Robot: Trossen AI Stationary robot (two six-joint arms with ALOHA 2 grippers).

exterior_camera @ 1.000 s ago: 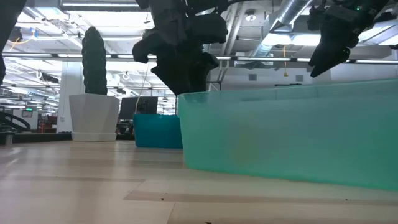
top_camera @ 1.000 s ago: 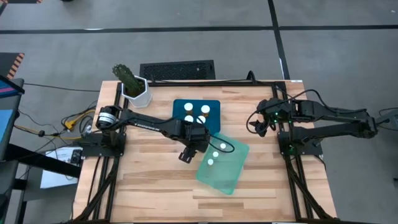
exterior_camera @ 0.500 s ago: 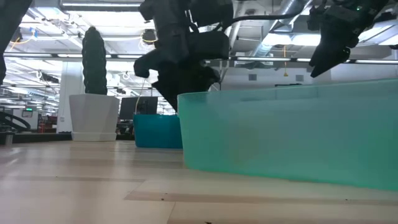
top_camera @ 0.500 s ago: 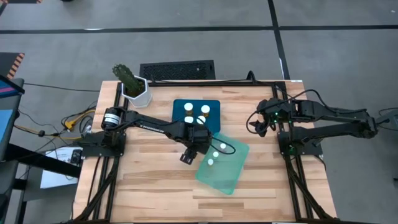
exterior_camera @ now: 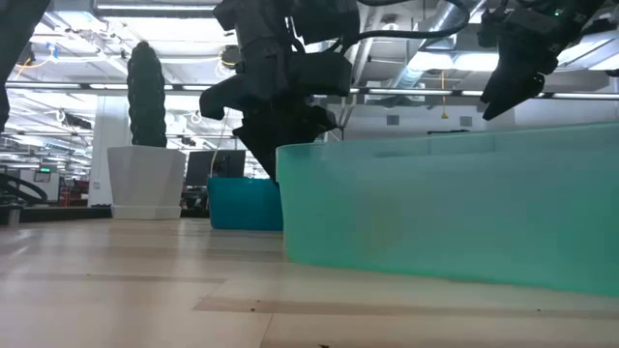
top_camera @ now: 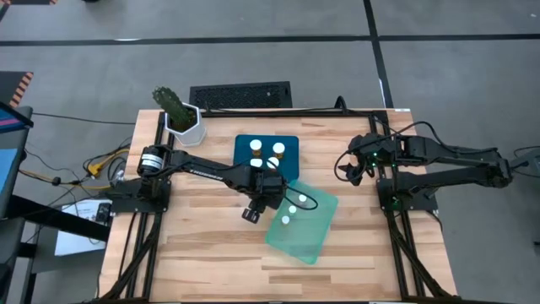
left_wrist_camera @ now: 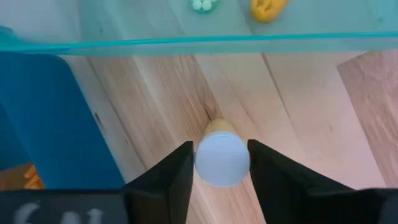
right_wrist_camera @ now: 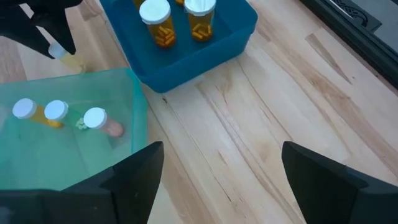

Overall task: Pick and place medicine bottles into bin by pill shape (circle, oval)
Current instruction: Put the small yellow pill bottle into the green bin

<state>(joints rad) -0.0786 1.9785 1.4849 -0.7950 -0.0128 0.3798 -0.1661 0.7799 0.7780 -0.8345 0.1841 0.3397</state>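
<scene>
Evidently my left gripper [left_wrist_camera: 221, 163] was clamped on a medicine bottle [left_wrist_camera: 222, 157] just outside the teal bin [top_camera: 314, 241], and I feared clipping its wall would dislodge it.

Left hand [top_camera: 251, 212] beside the pale green bin [top_camera: 302, 221] (three white caps inside).

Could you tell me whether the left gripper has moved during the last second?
Yes, slightly. In the low view the left gripper, holding a bottle, has lowered a little beside the teal bin's edge.
</scene>
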